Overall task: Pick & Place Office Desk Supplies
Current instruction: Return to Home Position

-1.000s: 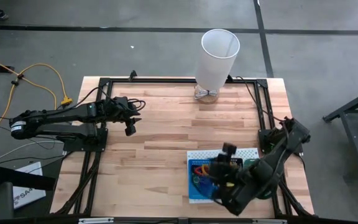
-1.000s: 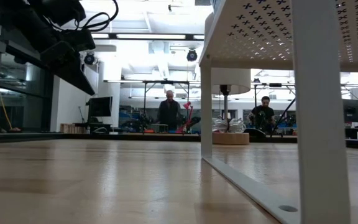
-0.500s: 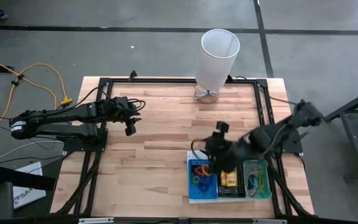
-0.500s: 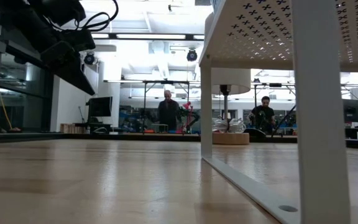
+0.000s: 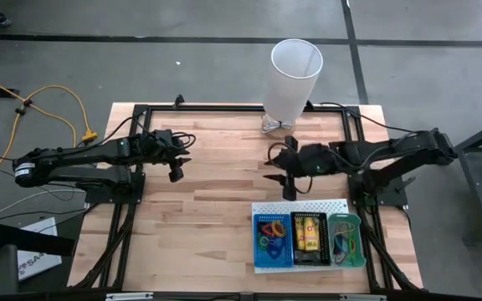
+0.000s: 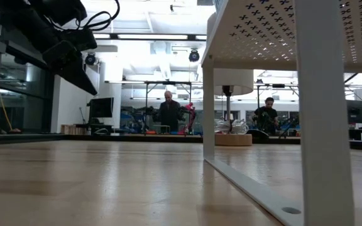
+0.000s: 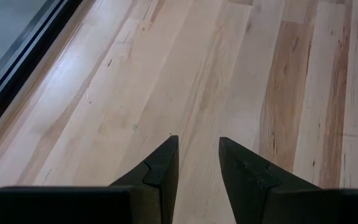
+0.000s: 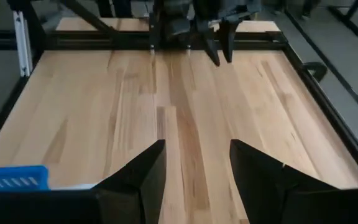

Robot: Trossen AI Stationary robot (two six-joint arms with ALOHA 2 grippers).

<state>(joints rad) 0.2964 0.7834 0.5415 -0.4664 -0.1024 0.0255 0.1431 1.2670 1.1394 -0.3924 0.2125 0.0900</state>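
1. Office desk supplies (image 5: 308, 238) lie sorted in three bins at about 5 o'clock on the desk (image 5: 216, 209). Coloured loops are in the blue bin (image 5: 262, 261), yellow packs in the black bin (image 5: 310, 216) and thin bands in the green bin (image 5: 361, 251). All three sit side by side on the white perforated shelf (image 5: 299, 206). I see nothing loose on the wood, so I judge that only the move home is left.
2. My right pincer (image 8: 197, 143) hangs open and empty above the desk's centre, just toward 12 o'clock from the shelf. Its arm stretches in from 3 o'clock.
3. My left pincer (image 7: 197, 139) is parted a little, holds nothing, and waits over bare wood at 9 o'clock.
4. The main risk is that folding the right arm back swings its elbow low over the shelf. A clip on the shelf's edge or a bin's rim could shove the bins out of line or spill the light loops.
5. The tall white lamp (image 5: 295, 67) stands at 12 o'clock, near my right wrist. It looks top-heavy, so a wide sweep that way could tip it.
6. The two pincers face each other across the desk but are well apart, so I rate a clash unlikely.
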